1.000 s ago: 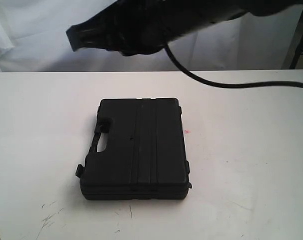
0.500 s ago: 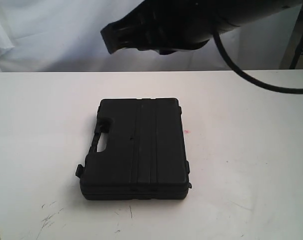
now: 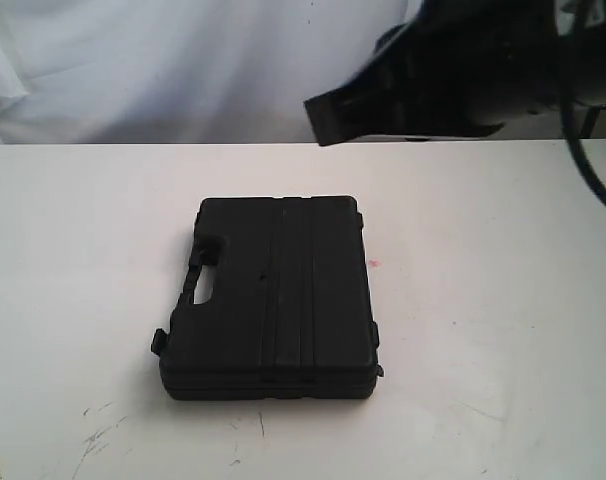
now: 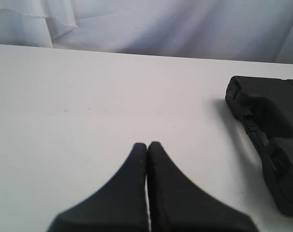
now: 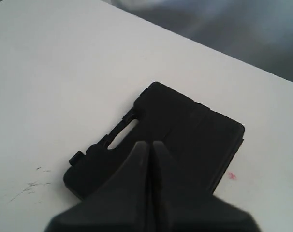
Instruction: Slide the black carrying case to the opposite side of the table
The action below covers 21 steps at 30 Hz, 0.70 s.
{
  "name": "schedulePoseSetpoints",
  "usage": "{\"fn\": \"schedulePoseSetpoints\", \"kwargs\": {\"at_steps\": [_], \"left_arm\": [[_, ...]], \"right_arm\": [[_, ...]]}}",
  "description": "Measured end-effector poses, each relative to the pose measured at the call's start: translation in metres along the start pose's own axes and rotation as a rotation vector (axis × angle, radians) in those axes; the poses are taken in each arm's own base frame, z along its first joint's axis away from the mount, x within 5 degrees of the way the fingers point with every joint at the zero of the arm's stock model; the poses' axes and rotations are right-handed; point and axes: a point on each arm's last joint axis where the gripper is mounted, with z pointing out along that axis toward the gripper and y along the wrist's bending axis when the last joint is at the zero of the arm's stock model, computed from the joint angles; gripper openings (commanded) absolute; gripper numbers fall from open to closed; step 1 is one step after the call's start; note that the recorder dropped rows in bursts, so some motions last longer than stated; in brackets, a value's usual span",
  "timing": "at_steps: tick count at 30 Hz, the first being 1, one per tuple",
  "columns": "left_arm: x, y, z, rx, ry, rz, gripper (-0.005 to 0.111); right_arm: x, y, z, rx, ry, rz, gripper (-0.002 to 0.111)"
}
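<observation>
Unmoved: case (image 3: 271,300) flat at centre of table (image 3: 503,330), nearer front edge. Above it, right gripper (image 5: 149,144) pinched closed, empty; arm (image 3: 433,80) has swung rightward along far edge. Well apart, left gripper (image 4: 147,145) closed, empty. Slide over.

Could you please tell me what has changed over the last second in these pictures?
The right claw, shut and raised above the table, swept rightward in the exterior view, taking hold of nothing. The case stayed where it was, untouched.
</observation>
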Motion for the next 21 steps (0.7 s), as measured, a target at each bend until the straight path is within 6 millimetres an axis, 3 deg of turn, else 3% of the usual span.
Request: {"fn": "schedulePoseSetpoints", "kwargs": {"at_steps": [10,14,17,21], "left_arm": [[0.000,0.000,0.000,0.000,0.000,0.000,0.000],[0.000,0.000,0.000,0.000,0.000,0.000,0.000],[0.000,0.000,0.000,0.000,0.000,0.000,0.000],[0.000,0.000,0.000,0.000,0.000,0.000,0.000]], "right_arm": [[0.064,-0.046,-0.033,0.138,-0.041,0.112,0.000],[0.095,-0.062,-0.066,0.230,-0.181,0.169,0.000],[0.133,-0.072,-0.095,0.366,-0.283,0.226,0.000],[0.168,-0.072,-0.117,0.496,-0.365,0.267,0.000]]}}
